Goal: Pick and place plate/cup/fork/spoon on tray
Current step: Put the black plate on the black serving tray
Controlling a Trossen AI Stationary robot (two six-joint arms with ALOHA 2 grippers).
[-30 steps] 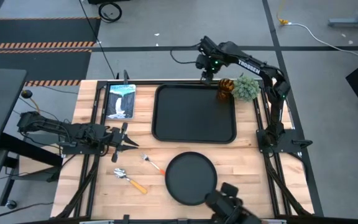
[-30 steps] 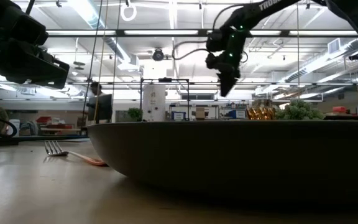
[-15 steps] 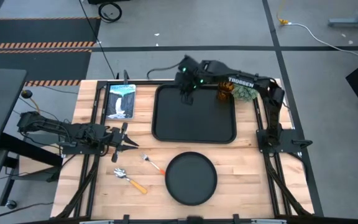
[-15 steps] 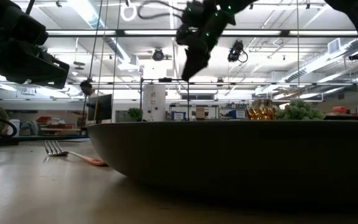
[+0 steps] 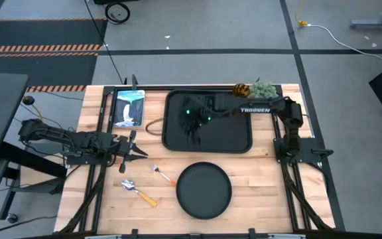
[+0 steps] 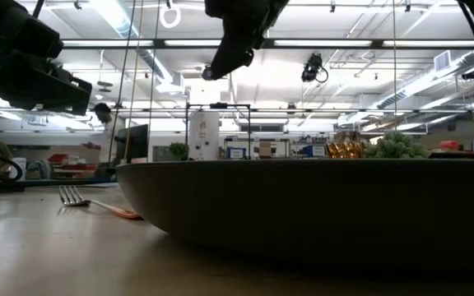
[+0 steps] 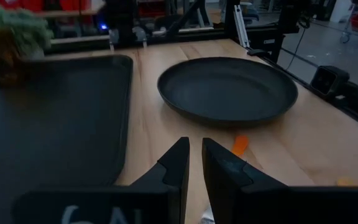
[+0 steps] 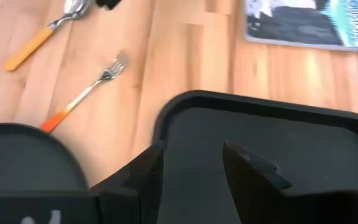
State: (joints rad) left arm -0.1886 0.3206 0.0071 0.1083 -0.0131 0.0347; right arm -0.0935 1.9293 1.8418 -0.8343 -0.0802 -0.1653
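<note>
Above the tray [image 5: 237, 136], the right gripper [image 5: 192, 133] hangs with fingers apart, holding nothing; the left gripper [image 5: 138, 154] rests nearly closed at the table's left; plate [image 5: 203, 190], fork [image 5: 162, 174] and spoon [image 5: 138, 191] lie on the table; the cup [image 5: 242, 89] stands in the tray's far right corner.

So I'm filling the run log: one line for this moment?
right gripper open, empty, over tray | left gripper shut, waiting | plate, fork on table

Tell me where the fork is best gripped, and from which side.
Judging by its pose, grip the fork at mid-handle from straight above. It lies flat on the table, handle end near the plate, so the fingers should straddle the thin orange handle crosswise, away from the plate's rim.
</note>
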